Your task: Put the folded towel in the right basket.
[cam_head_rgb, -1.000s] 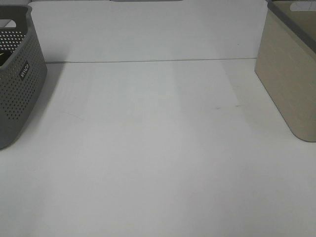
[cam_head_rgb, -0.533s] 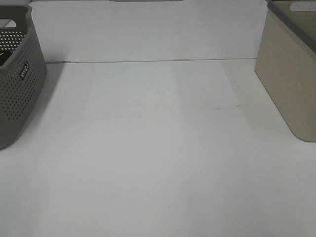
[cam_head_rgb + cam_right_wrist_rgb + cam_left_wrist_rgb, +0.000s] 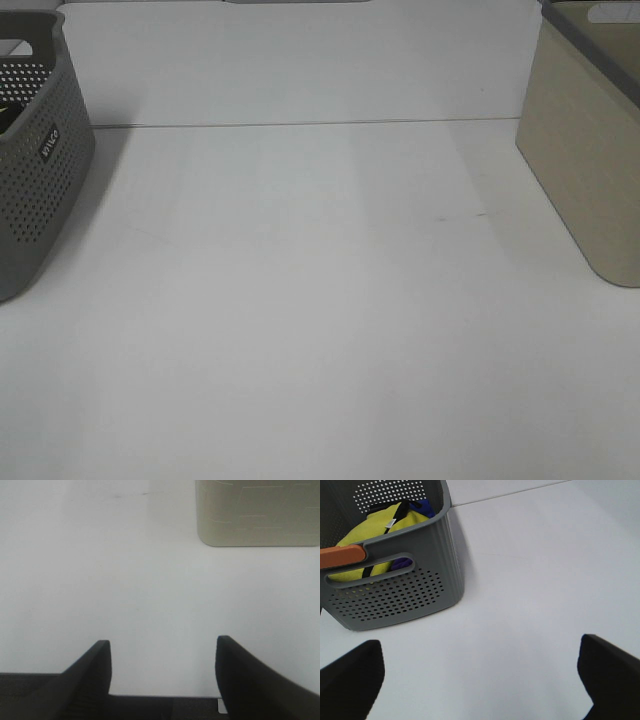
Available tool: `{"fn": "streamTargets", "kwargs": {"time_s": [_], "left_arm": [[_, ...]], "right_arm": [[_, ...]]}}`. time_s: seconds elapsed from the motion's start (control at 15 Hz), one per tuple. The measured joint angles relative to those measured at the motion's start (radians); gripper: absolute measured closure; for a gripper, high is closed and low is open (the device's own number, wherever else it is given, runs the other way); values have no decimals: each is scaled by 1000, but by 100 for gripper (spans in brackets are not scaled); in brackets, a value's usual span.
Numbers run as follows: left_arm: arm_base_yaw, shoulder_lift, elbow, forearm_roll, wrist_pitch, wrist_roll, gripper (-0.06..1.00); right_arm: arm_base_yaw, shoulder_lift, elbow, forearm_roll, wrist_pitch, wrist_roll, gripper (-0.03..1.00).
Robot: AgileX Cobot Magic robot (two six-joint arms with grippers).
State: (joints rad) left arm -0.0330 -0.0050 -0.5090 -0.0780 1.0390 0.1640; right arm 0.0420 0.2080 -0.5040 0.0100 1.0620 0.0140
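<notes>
The right basket (image 3: 585, 150) is beige with a grey rim and stands at the table's right edge; it also shows in the right wrist view (image 3: 257, 512). A grey perforated basket (image 3: 35, 150) stands at the left edge. In the left wrist view this grey basket (image 3: 395, 587) holds a yellow folded towel (image 3: 370, 527) with something blue beside it. My left gripper (image 3: 480, 675) is open and empty above the table, a short way from the grey basket. My right gripper (image 3: 162, 667) is open and empty above the bare table, short of the beige basket. Neither gripper shows in the exterior view.
The white table (image 3: 320, 300) runs between the two baskets, with a seam line across its back. An orange handle piece (image 3: 342, 556) sits on the grey basket's rim.
</notes>
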Motion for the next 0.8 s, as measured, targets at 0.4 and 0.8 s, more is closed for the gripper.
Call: {"fn": "streamTargets", "kwargs": {"time_s": [0.4,0.8], "left_arm": [[0,0,0,0,0,0,-4],[0,0,0,0,0,0,-4]], "right_arm": [[-72,-167,0,12,-2,0,40],[-72,-212,0,13,-1,0,40]]}}
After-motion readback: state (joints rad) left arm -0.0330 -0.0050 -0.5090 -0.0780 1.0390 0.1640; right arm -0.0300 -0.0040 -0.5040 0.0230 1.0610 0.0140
